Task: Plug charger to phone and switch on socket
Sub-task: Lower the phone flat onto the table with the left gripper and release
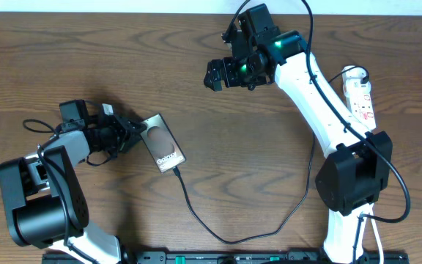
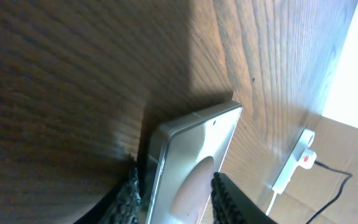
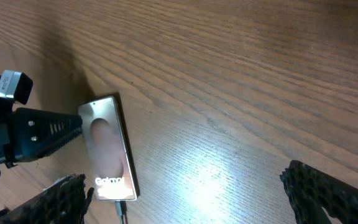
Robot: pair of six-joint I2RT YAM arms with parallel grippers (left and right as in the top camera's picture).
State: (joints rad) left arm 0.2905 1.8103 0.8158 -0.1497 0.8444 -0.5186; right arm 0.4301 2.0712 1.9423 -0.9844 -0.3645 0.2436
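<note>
The phone lies flat on the table left of centre, and it also shows in the left wrist view and the right wrist view. My left gripper is partly open at the phone's upper-left end. The charger is a thin black cable. Its tip meets the phone's lower end. The socket lies at the right edge, partly behind my right arm. My right gripper hangs wide open and empty above the bare table.
The charger cable loops toward the front edge and rises toward the right arm's base. The socket's red switch shows far off in the left wrist view. The left arm's base stands at the front left.
</note>
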